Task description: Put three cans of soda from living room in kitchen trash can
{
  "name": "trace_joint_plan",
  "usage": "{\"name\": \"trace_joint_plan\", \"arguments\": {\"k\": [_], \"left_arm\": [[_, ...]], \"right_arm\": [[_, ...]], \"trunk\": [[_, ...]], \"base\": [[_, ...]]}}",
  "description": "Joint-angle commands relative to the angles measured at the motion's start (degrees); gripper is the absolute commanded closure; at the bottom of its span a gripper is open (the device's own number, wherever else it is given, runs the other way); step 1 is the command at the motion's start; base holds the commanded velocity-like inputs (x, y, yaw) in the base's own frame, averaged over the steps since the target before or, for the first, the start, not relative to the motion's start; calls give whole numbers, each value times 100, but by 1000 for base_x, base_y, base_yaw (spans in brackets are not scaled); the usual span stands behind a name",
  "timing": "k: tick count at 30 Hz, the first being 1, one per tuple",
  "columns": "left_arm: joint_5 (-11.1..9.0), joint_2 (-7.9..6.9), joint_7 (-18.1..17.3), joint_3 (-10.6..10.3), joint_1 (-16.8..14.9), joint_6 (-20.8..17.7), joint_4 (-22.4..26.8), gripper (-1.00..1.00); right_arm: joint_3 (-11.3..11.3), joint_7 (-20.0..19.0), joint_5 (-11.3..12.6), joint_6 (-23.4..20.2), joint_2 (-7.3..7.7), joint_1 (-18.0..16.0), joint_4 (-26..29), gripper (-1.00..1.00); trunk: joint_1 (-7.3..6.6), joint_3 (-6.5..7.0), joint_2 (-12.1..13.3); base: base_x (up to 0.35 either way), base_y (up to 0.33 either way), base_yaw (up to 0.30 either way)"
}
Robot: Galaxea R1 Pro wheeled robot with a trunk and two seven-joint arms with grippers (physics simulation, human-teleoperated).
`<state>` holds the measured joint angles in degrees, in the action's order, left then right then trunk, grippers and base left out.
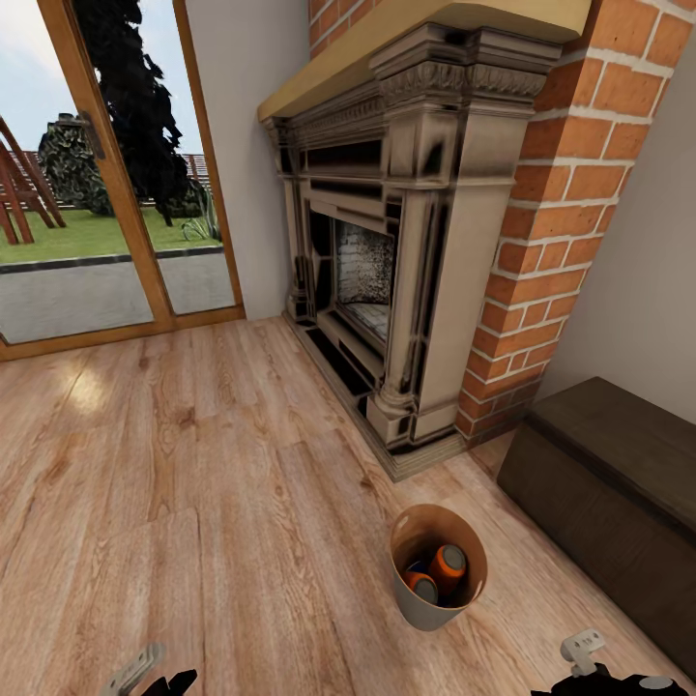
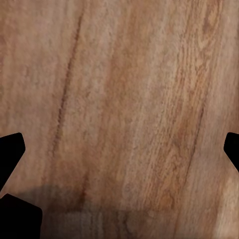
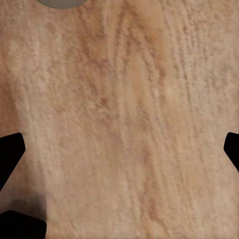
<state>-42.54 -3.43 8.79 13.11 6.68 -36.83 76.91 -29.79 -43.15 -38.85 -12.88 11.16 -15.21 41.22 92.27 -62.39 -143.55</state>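
The tan trash can (image 1: pixel 464 535) stands upright on the light wood floor, in front of the fireplace's right corner. Inside it lie two orange soda cans (image 1: pixel 449 566) (image 1: pixel 421 585), grey tops up, with a sliver of the blue can (image 1: pixel 414 568) between them. My left gripper (image 2: pixel 119 149) hangs open over bare floor, its dark fingers (image 2: pixel 10 149) wide apart. The right gripper (image 3: pixel 119 149) is also open and holds nothing. A grey curved edge (image 3: pixel 62 2) shows at the border of the right wrist view. Both arms' ends (image 1: pixel 145 672) (image 1: pixel 599 667) sit low, either side of the can.
The red brick fireplace with grey mantel (image 1: pixel 416 251) rises just behind the trash can. A long low dark-wood cabinet (image 1: pixel 609 483) runs along the right wall. A wood-framed glass door (image 1: pixel 116 174) lies at the far left. Open wood floor (image 1: pixel 193 464) spreads to the left.
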Motion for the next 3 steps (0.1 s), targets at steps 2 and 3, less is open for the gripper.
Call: {"name": "trace_joint_plan", "arguments": {"k": [2, 3], "left_arm": [[0, 0, 0, 0, 0, 0, -3, -100], [0, 0, 0, -1, 0, 0, -4, -100]], "right_arm": [[3, 0, 0, 2, 0, 0, 0, -100], [4, 0, 0, 1, 0, 0, 0, -100]], "trunk": [[0, 0, 0], [0, 0, 0]], "base": [[0, 0, 0], [0, 0, 0]]}}
